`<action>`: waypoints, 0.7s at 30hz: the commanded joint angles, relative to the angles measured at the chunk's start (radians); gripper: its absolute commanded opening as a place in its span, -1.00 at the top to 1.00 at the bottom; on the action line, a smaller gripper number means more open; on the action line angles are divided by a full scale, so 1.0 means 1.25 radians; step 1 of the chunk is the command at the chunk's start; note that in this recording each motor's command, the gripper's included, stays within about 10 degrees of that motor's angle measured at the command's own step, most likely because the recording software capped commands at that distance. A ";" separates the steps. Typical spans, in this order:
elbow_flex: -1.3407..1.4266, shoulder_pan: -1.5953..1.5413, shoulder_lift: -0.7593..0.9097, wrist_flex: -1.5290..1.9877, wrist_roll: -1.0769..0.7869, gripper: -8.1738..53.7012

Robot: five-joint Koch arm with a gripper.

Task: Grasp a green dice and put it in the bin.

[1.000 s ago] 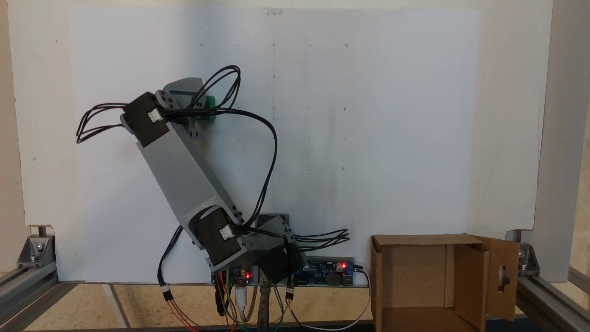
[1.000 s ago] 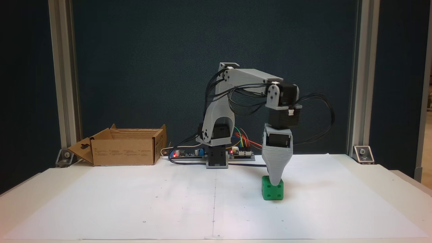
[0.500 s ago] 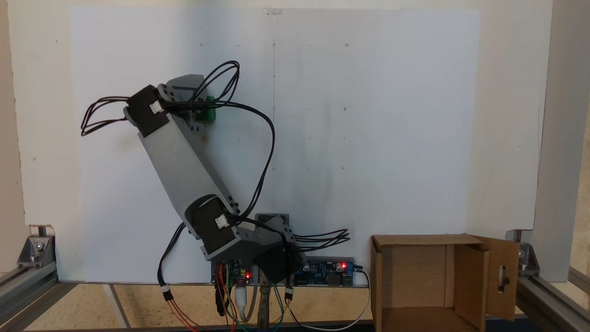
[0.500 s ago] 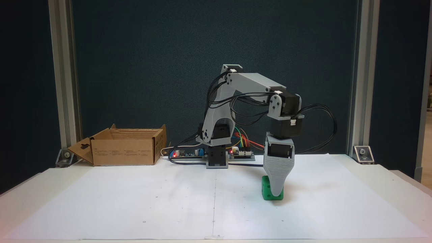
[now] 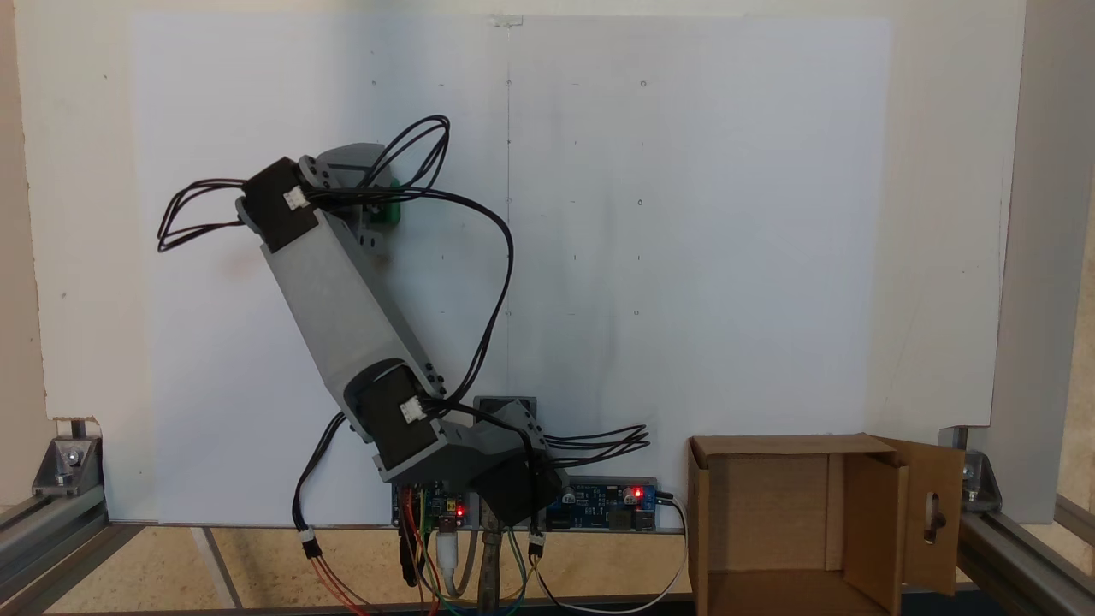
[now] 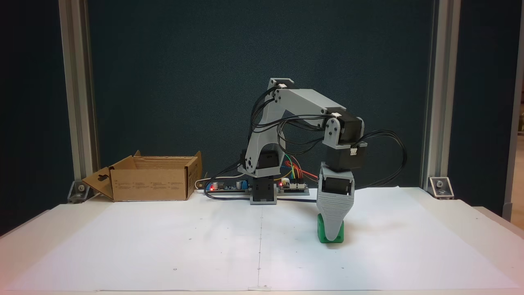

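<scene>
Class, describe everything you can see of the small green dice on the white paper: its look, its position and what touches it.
The small green dice is a bright green plastic-looking cube with rounded edges. It sits flat on the white paper, right of the arm's base in that fixed view. The grey ribbed gripper reaches down over its front face, hiding most of it. In a fixed view from above, just a green sliver shows beside the wrist.

end effector [image 6: 330, 237] lowered over green dice [image 6: 340, 234]

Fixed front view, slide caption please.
Gripper lowered over the green dice on white paper; cardboard bin waits far left.
</scene>
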 commanded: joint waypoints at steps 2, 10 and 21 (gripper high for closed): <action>-0.012 0.001 0.002 0.001 0.054 -0.62; -0.012 0.010 0.000 0.000 0.054 -0.62; -0.012 0.011 -0.002 -0.016 0.054 -0.46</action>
